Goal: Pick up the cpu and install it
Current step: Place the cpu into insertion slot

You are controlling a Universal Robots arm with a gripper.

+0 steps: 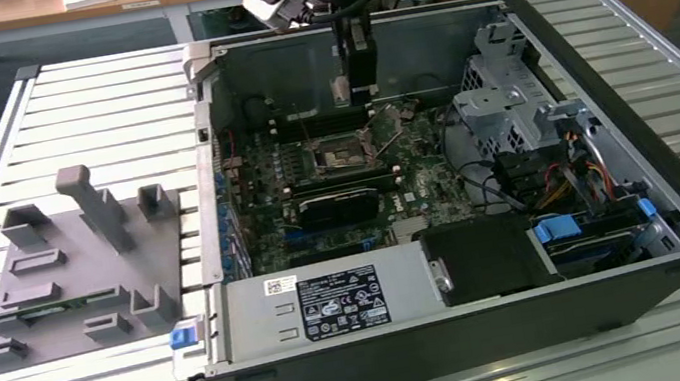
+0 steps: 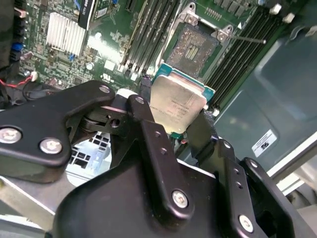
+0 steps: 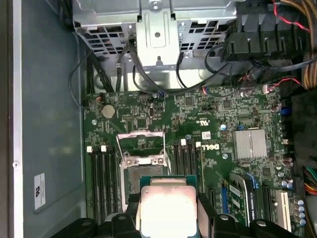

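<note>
1. The cpu (image 2: 178,101) is pinched tight by the gripper (image 2: 174,111), in the air over the motherboard (image 3: 223,124).
2. The open socket (image 2: 199,45) is very near it.
3. It seems best to match the corners and keep it level.
4. The second wrist view shows the fingers (image 2: 200,131) on its edges; the exterior view shows the whole case (image 1: 472,353).

Bright, even light; glare whitens the cpu (image 3: 167,208) top in the first wrist view.

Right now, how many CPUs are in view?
1: the cpu sits clamped in the gripper over the motherboard, near its open socket. The grey tray has pockets that might hide another.
</note>
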